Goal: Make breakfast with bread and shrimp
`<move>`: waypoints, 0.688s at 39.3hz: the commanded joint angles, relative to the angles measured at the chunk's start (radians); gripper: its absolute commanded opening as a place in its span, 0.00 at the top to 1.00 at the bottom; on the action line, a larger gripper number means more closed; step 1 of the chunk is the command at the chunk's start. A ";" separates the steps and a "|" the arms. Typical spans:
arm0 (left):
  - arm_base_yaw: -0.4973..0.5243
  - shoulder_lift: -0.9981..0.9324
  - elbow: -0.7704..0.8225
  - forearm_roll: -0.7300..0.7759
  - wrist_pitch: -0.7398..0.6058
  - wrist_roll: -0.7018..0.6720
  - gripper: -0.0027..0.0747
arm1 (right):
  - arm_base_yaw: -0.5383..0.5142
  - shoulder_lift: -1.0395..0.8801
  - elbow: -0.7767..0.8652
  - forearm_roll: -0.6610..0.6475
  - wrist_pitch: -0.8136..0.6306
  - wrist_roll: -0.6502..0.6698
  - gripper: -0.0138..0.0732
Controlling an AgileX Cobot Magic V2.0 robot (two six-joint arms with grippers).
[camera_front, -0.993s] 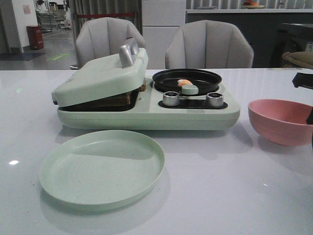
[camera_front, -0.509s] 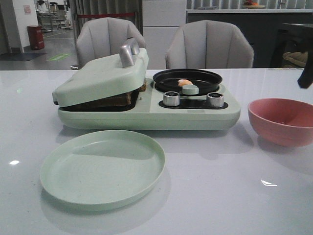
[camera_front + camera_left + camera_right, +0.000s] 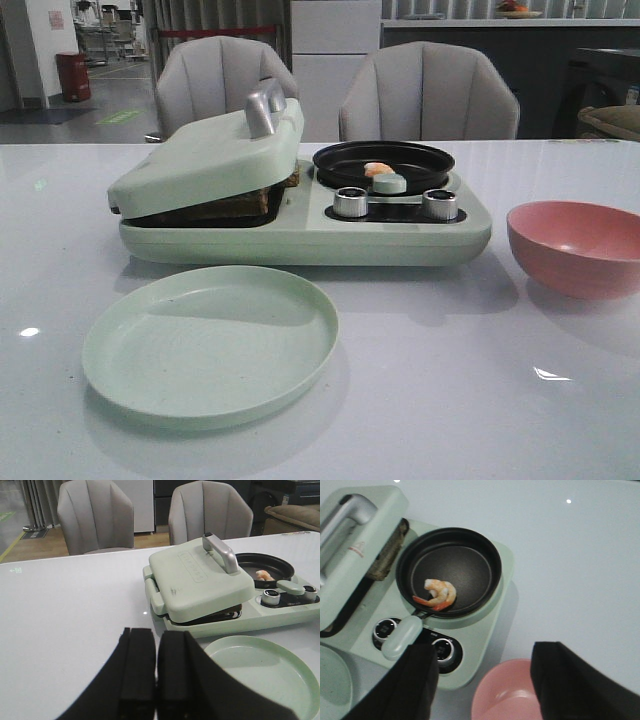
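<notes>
Shrimp [image 3: 437,594] near pan [image 3: 485,555] rim

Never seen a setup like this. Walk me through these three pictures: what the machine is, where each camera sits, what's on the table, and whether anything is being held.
This is a two-armed robot working at a table. One picture looks forward over the table; the other two come from cameras on each arm's wrist, so the black shapes at their lower edges are the grippers.

On the white table stands a pale green breakfast maker. Its hinged lid rests on the bread, so it stays propped up. Beside it, a black pan holds one shrimp. In front lies a green plate, and to the right a pink bowl; both look empty.

The left gripper is shut and holds nothing. The right gripper is open above the bowl and knobs, also holding nothing.
</notes>
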 commanded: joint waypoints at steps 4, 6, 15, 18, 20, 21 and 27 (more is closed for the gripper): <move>-0.006 0.009 -0.025 -0.010 -0.083 -0.010 0.82 | 0.055 -0.139 0.048 0.014 -0.101 -0.014 0.26; -0.006 0.009 -0.025 -0.010 -0.083 -0.010 0.82 | 0.071 -0.177 0.088 0.014 -0.132 -0.014 0.26; -0.006 0.009 -0.025 -0.011 -0.083 -0.010 0.82 | 0.160 -0.401 0.289 0.015 -0.326 -0.014 0.26; -0.006 0.009 -0.025 -0.011 -0.083 -0.010 0.82 | 0.183 -0.485 0.368 0.015 -0.381 -0.014 0.26; -0.006 0.009 -0.025 -0.011 -0.083 -0.010 0.82 | 0.191 -0.537 0.416 0.015 -0.407 -0.014 0.26; -0.006 0.009 -0.025 -0.011 -0.083 -0.010 0.82 | 0.195 -0.570 0.444 0.015 -0.421 -0.014 0.26; -0.006 0.009 -0.025 -0.011 -0.083 -0.010 0.82 | 0.203 -0.764 0.607 0.016 -0.507 -0.014 0.26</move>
